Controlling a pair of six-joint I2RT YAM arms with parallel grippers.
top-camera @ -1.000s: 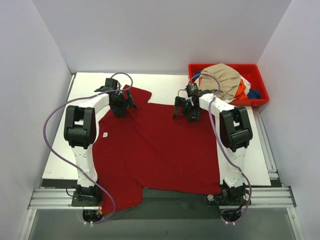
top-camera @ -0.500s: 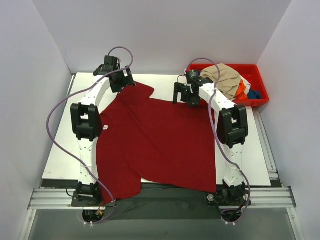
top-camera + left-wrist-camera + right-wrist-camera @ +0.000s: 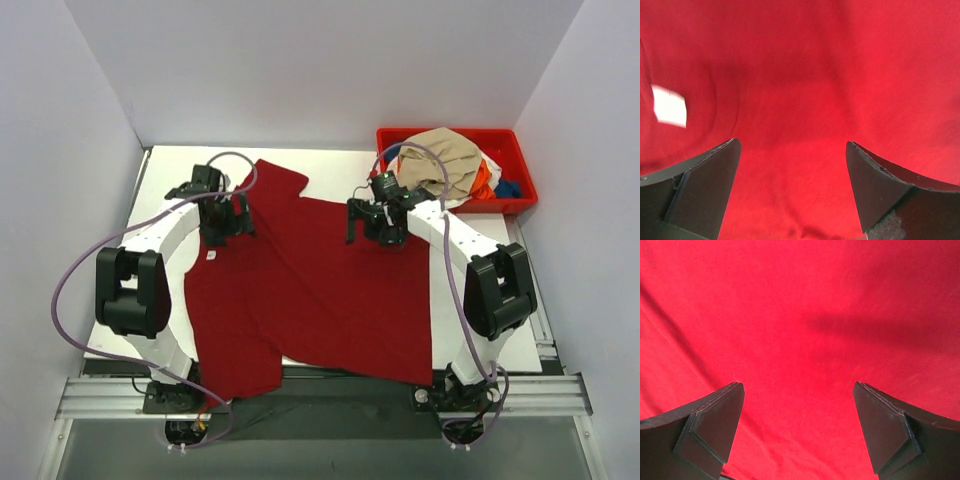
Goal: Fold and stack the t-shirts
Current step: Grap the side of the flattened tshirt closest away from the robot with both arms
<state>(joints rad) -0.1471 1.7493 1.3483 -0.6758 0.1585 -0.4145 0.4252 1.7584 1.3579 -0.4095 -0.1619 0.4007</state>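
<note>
A dark red t-shirt (image 3: 320, 290) lies spread flat over the white table (image 3: 194, 308), its near side hanging past the front edge. Its small white neck label (image 3: 211, 255) shows at the left, also in the left wrist view as the label (image 3: 669, 105). My left gripper (image 3: 222, 225) hovers over the shirt's left shoulder, jaws wide open, nothing between them; red cloth (image 3: 805, 90) fills its view. My right gripper (image 3: 377, 225) stands open over the shirt's far right part, red cloth (image 3: 800, 315) below it. Other t-shirts (image 3: 440, 160), tan on top, are piled in the bin.
A red plastic bin (image 3: 520, 175) stands at the back right of the table, holding tan, orange, white and blue cloth. White walls close in the left, back and right sides. A metal rail (image 3: 320, 395) runs along the near edge by the arm bases.
The left gripper swung from the shirt's far left sleeve out to the back edge, then came back down near the neck label. The right gripper shifted slightly back and forth. The shirt's far sleeve now lies straighter.
</note>
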